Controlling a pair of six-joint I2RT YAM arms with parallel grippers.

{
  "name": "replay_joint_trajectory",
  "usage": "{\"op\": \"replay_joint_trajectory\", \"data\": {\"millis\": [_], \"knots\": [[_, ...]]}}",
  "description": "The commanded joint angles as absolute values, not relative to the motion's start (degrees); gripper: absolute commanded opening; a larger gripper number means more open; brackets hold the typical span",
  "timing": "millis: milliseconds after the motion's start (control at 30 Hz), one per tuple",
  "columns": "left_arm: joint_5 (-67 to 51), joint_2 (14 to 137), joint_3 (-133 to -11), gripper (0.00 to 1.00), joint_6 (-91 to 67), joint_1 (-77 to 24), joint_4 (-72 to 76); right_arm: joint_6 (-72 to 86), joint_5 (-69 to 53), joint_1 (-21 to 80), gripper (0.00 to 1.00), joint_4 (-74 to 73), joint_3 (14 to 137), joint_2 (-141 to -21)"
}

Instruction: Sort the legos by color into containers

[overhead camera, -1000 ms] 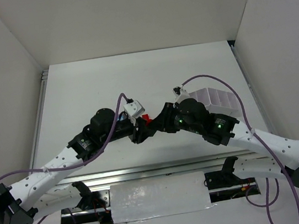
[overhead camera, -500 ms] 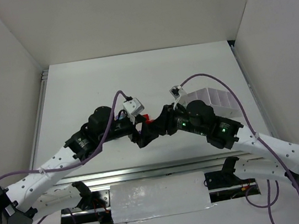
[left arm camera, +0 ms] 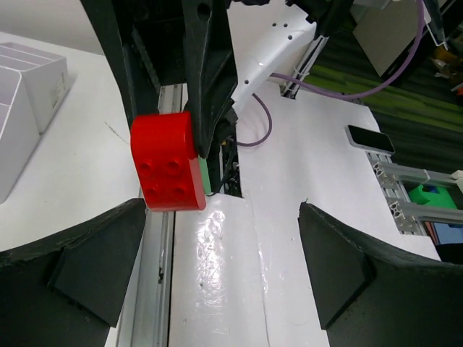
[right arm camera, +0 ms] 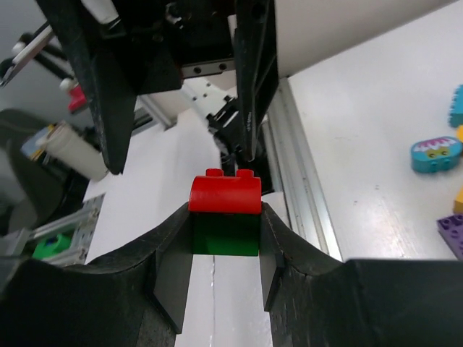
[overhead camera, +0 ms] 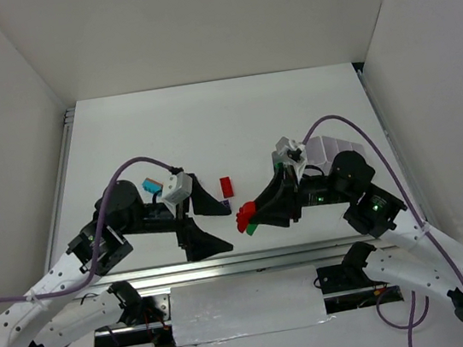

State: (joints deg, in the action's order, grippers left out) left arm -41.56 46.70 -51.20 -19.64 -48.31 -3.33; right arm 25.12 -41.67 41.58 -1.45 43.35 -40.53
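The right claw is clamping a stack of two: a red brick, round-shouldered with studs on top, is sitting on a green brick, raised over the near edge of the surface. The left claw is standing wide apart, facing the stack. A second red brick, a purple brick and a teal brick are lying on the surface; the tray is sitting behind the right arm.
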Motion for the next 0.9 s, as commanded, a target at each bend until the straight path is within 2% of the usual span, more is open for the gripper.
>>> {"op": "replay_joint_trajectory", "data": {"millis": [0,333,367,467,633,700,733,767,800,833,867], "knots": [[-43.78,47.11,-52.11,0.99,-21.01,-48.52,-2.27,23.38,-51.84,41.22,0.00,3.77,45.53,-42.62],[-42.80,52.47,-53.00,0.88,-22.15,-48.52,-1.93,25.22,-51.95,41.48,0.00,7.82,46.14,-44.21],[-43.15,52.73,-53.17,0.85,-22.06,-48.52,-2.19,25.05,-51.77,41.57,0.00,7.56,46.32,-44.73],[-42.63,53.35,-53.35,0.69,-21.88,-48.52,-2.29,24.79,-52.12,42.01,0.00,7.82,46.67,-46.40],[-43.86,52.91,-53.44,0.59,-22.50,-48.52,-0.97,22.50,-48.17,44.73,0.01,5.02,48.25,-48.69],[-43.51,52.47,-53.79,0.42,-21.98,-48.52,-1.40,22.15,-47.37,45.26,0.01,4.92,48.34,-49.13],[-43.33,52.30,-53.88,0.16,-21.80,-48.52,-1.67,22.06,-47.11,45.44,0.01,4.83,48.43,-49.13],[-42.98,51.95,-54.05,0.02,-21.54,-48.52,-2.37,21.97,-46.50,45.44,0.03,4.75,48.25,-49.13],[-42.89,51.94,-54.14,0.00,-21.45,-48.52,-2.72,21.89,-46.06,45.44,0.07,4.57,48.25,-48.96],[-42.98,51.68,-54.05,0.00,-21.36,-48.52,-2.81,22.06,-45.53,45.44,0.14,4.57,48.08,-48.78],[-43.24,51.24,-53.97,0.00,-21.18,-48.52,-2.73,22.23,-44.83,45.44,0.63,5.01,47.29,-48.52]]}}
